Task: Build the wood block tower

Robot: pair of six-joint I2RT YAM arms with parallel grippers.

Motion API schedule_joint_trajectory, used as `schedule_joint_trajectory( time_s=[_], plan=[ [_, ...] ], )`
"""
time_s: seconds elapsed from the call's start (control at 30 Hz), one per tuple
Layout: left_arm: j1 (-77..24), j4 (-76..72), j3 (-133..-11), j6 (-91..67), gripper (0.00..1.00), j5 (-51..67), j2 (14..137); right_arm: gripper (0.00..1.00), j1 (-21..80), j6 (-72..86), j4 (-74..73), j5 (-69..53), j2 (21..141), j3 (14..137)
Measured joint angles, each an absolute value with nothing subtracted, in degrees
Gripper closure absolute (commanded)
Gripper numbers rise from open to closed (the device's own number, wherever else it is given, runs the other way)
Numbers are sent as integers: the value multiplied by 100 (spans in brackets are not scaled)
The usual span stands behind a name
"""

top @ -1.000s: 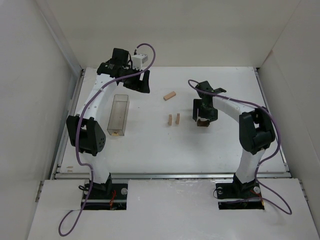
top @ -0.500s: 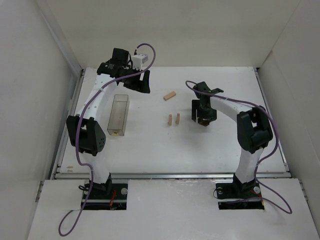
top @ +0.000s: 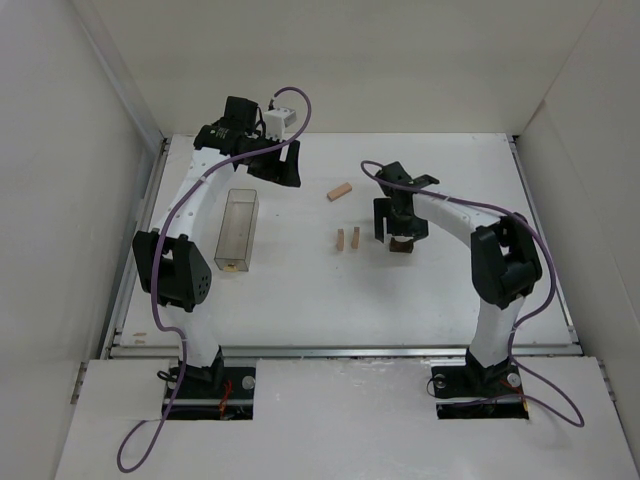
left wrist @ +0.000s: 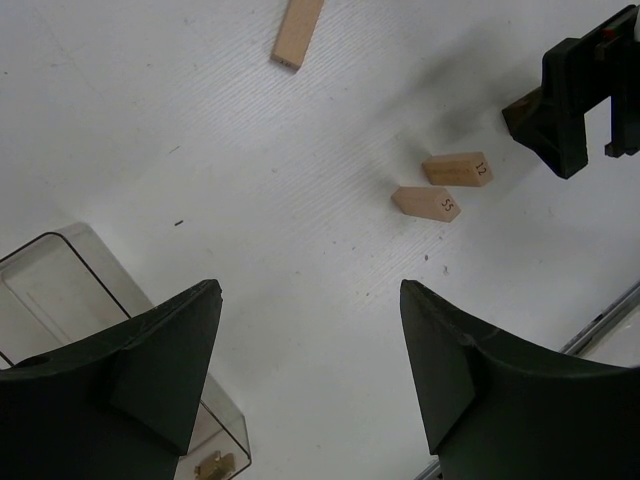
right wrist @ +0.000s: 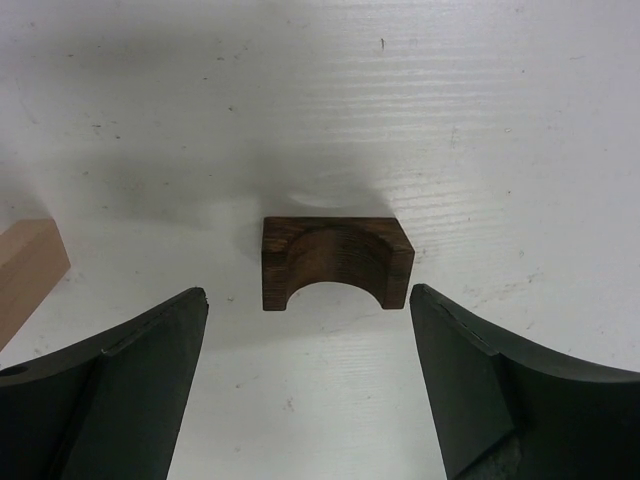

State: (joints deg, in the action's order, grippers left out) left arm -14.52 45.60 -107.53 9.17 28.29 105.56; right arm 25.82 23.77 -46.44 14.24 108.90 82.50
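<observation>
Two small tan wooden blocks stand side by side mid-table; the left wrist view shows them too. A third tan block lies flat further back, and it appears in the left wrist view. My right gripper is open just right of the pair, its jaws either side of a dark brown arch-shaped block on the table, not touching it. A tan block's edge shows at its left. My left gripper hovers open and empty at the back left.
A clear plastic box lies at the left, with a small tan piece at its near end. The table's raised rim runs along the front. White walls enclose the left, right and back sides.
My right gripper has shifted slightly left and toward the back. The dark arch block, under the gripper before, now shows on the table beside the fingers. The left arm has not moved.
</observation>
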Motion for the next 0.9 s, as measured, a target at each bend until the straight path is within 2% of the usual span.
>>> schedule_joint_trajectory(
  time_s=[0.13,0.3,0.53,0.7,0.9],
  plan=[
    [-1452,4576,-10753,915,31,2832,10556,8,2598,2381,-4678,1468,10890,8256],
    [-1452,4587,-10753,917,31,2834,10556,8,2589,2423,-4709,1503,10890,8226],
    [-1452,4595,-10753,917,31,2840,10556,11,2486,2438,-4665,1496,10892,8121],
    [-1452,4611,-10753,917,31,2842,10556,19,2392,2443,-4534,1459,10892,8066],
    [-1452,4613,-10753,921,31,2842,10556,19,2318,2443,-4438,1313,10897,8007]
  ],
)
